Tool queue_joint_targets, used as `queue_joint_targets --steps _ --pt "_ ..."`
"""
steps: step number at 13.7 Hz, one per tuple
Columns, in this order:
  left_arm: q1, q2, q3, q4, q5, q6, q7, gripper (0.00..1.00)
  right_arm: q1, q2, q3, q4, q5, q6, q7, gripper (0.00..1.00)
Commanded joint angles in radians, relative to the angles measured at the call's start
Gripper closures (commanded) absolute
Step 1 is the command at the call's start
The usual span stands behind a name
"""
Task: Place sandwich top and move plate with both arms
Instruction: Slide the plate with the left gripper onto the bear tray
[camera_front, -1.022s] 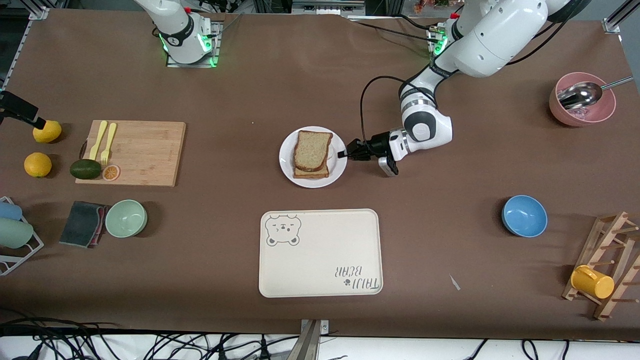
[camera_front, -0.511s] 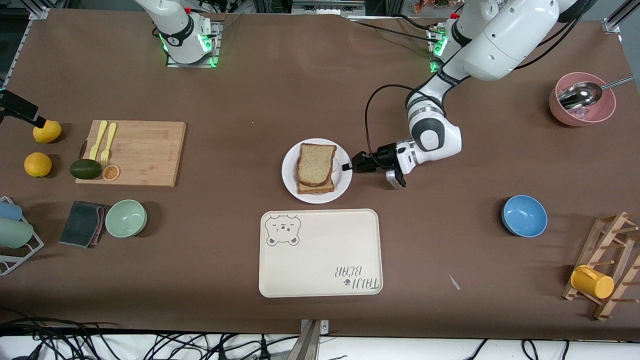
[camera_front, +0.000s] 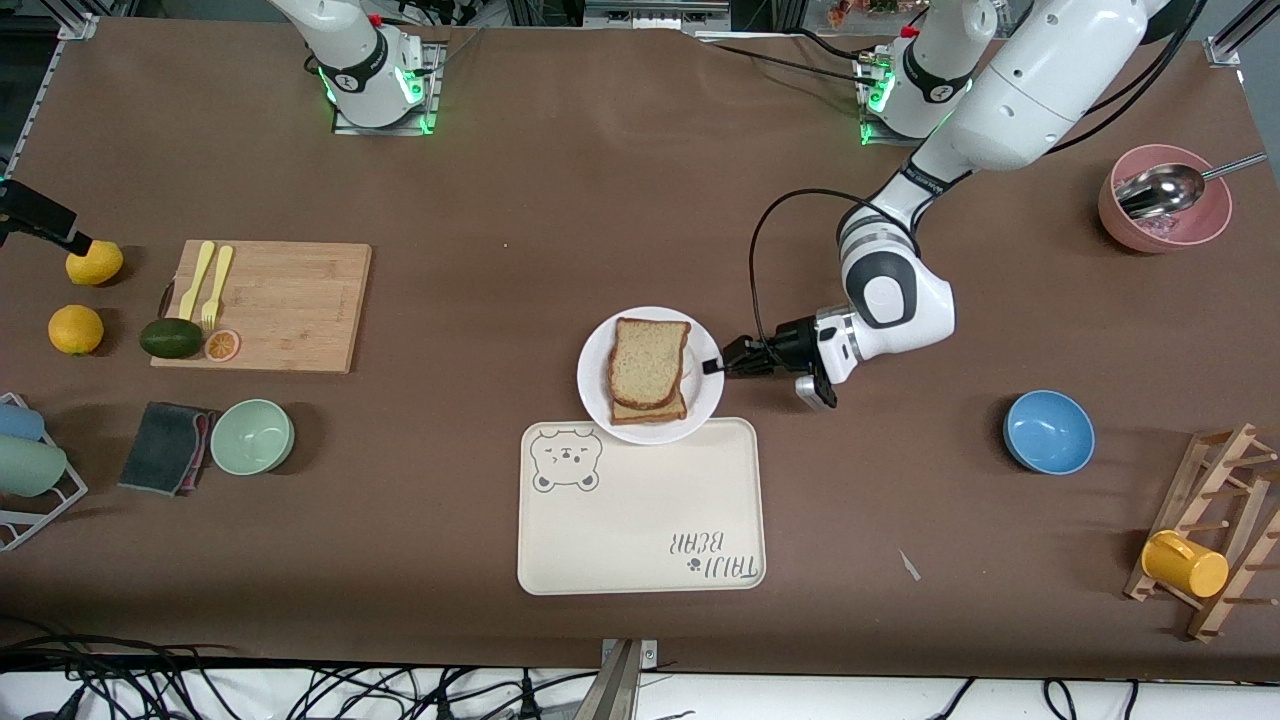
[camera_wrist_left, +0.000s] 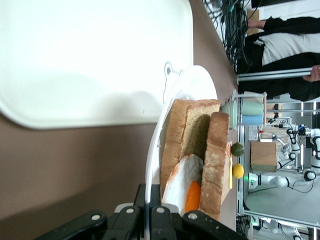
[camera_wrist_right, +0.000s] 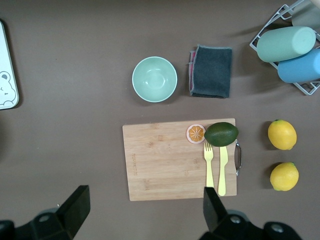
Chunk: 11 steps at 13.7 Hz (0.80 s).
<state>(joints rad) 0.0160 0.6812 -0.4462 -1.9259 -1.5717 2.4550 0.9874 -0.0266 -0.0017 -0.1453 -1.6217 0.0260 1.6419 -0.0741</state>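
The white plate (camera_front: 597, 386) carries a sandwich, with the light tan sandwich top (camera_front: 650, 361) lying on a darker slice. My left gripper (camera_front: 714, 366) is shut on the plate's rim at the side toward the left arm's end. In the left wrist view the fingers (camera_wrist_left: 134, 200) pinch the thin plate (camera_wrist_left: 154, 150) edge, and the sandwich top (camera_wrist_left: 218, 150) stands over white and orange filling. The plate's nearer rim overlaps the edge of the cream bear tray (camera_front: 640, 510). My right gripper (camera_wrist_right: 145, 200) hangs open and empty, high over the cutting board (camera_wrist_right: 177, 160).
Toward the right arm's end are the cutting board (camera_front: 265, 305) with a fork, a knife and an avocado, two lemons (camera_front: 76, 329), a green bowl (camera_front: 252, 436) and a dark cloth (camera_front: 165, 447). Toward the left arm's end are a blue bowl (camera_front: 1048, 431), a pink bowl (camera_front: 1165, 212) and a mug rack (camera_front: 1215, 545).
The left gripper has carried the plate and sandwich toward the front camera, up to the tray's edge. The right arm has not moved.
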Motion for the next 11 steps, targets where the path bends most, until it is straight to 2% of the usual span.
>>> queue_joint_targets --steps 1,5,9,11 --pt "-0.004 0.044 0.013 0.074 0.027 -0.016 -0.027 1.0 -0.007 -0.023 0.004 -0.01 0.005 -0.011 0.007 0.0" --pt "-0.018 0.113 0.038 0.183 0.073 -0.014 -0.087 1.0 -0.007 -0.023 0.004 -0.01 0.005 -0.008 0.007 0.0" --pt "-0.018 0.193 0.046 0.344 0.336 -0.014 -0.35 1.0 -0.007 -0.023 0.004 -0.01 0.005 -0.007 0.007 0.0" --pt "-0.021 0.234 0.046 0.402 0.36 -0.014 -0.398 1.0 -0.007 -0.023 0.004 -0.01 0.005 -0.007 0.007 0.0"
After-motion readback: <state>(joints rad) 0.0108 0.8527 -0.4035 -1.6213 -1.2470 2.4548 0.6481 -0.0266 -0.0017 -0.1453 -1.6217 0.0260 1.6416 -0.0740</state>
